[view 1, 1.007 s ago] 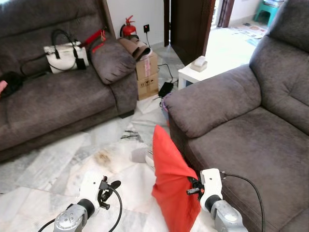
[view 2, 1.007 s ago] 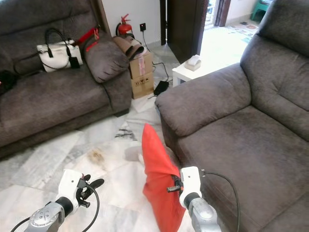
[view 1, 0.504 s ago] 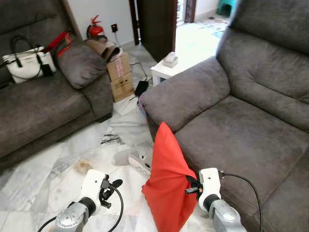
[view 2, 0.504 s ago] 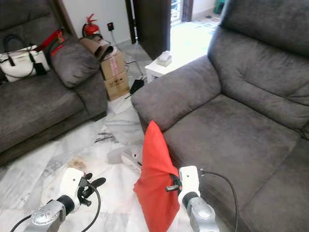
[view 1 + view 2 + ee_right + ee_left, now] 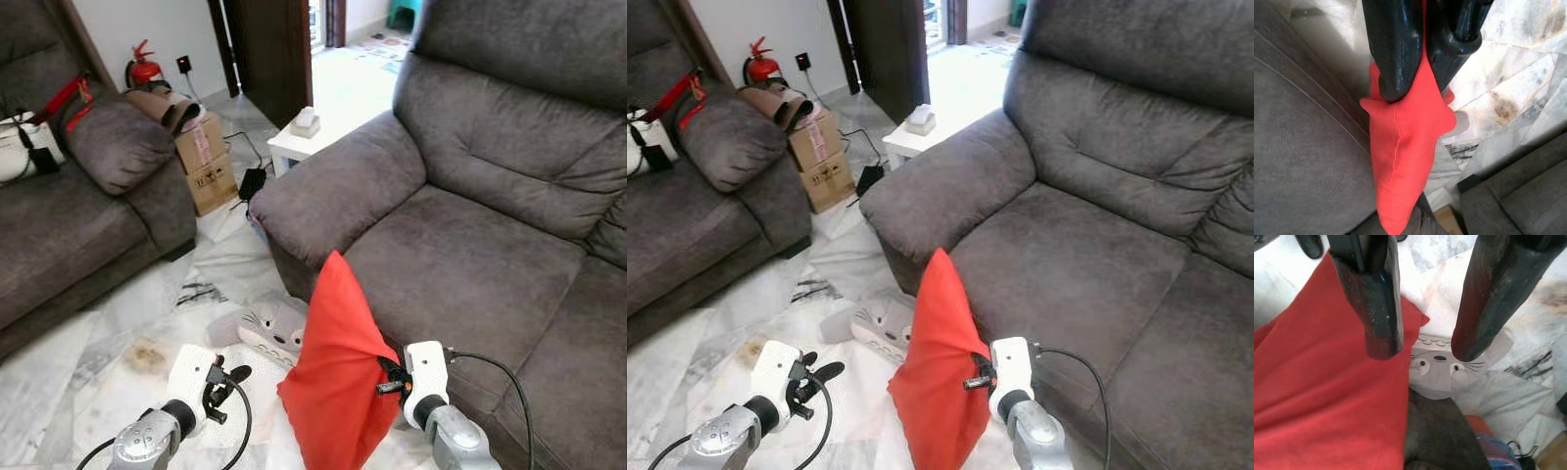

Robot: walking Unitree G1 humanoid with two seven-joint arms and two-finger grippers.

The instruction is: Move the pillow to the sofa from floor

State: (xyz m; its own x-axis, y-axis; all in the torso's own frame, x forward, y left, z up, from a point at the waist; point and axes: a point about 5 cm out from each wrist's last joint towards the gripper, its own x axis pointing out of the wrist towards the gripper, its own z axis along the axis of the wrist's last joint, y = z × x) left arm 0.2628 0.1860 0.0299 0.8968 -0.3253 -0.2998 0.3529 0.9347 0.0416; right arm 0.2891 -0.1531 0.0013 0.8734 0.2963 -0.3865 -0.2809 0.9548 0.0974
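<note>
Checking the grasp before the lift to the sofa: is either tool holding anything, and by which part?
The right tool pinches the red pillow by its edge, near a corner. The left tool is open and holds nothing.

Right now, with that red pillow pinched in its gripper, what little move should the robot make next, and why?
Probably swing the right gripper rightward over the sofa seat. It is shut on the red pillow, which hangs lifted beside the sofa's front edge, not yet above the cushion. The left gripper is open and idle.

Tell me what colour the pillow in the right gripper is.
Plain red pillow, clearest in the left eye view.
</note>
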